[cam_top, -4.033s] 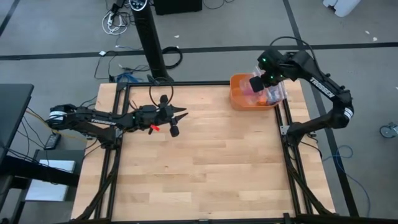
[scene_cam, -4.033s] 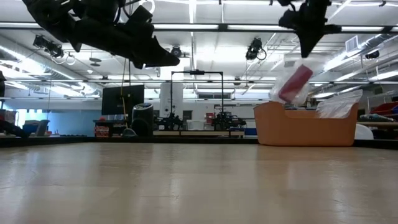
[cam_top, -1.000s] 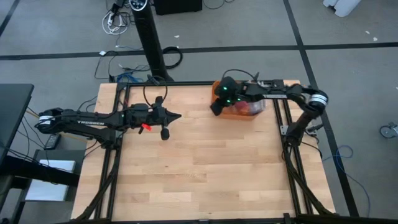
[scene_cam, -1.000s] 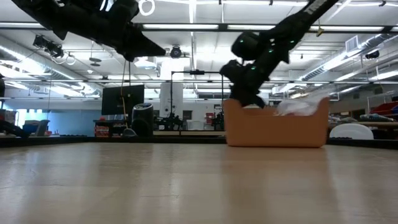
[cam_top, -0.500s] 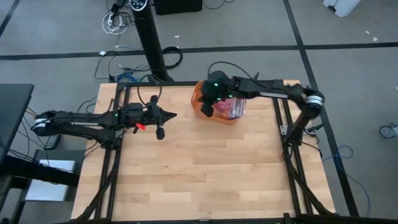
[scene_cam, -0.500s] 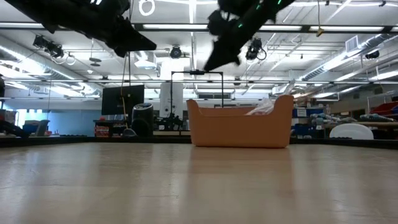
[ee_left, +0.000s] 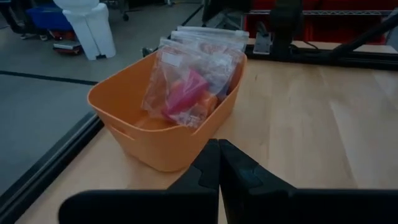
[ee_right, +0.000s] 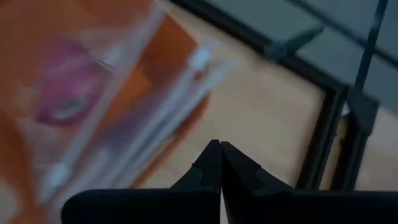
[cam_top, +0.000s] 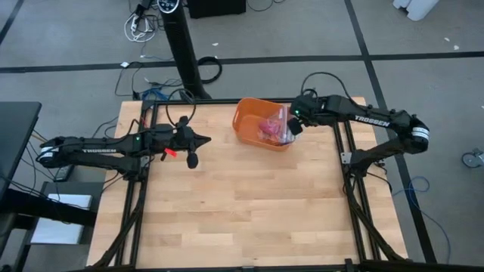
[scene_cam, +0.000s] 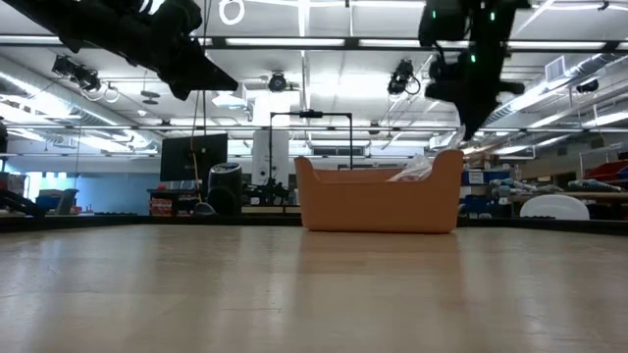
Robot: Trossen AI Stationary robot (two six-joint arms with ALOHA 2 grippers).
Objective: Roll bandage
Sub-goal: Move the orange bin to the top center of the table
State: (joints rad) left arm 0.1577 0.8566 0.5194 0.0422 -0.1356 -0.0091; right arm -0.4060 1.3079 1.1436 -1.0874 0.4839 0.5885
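So here's where I'm at with the bandage job. The orange bin (cam_top: 261, 125) sits on the counter (cam_top: 242, 204) near the middle of its far edge. The bandage (ee_left: 185, 93) is inside it, a pink lump sealed in a clear plastic bag (ee_left: 189, 78) that leans against the bin's wall alongside a few more bags, so nothing is rolled yet and I'd say we're right at the start.

The right tool (cam_top: 288, 128) hangs just past the bin's right rim, fingers pressed together on nothing. My guess is it's moving away because the bin is now within both arms' reach.

The left tool (cam_top: 206, 140) hovers above the counter's left side, well apart from the bin, pointing straight at it, also pinched together and empty. From its wrist cam I get a clean look into the bin, which is handy for lining up.

Next move, I reckon, is to open one tool and fish that bag out. The crinkly plastic looks slippery, so it could slide.
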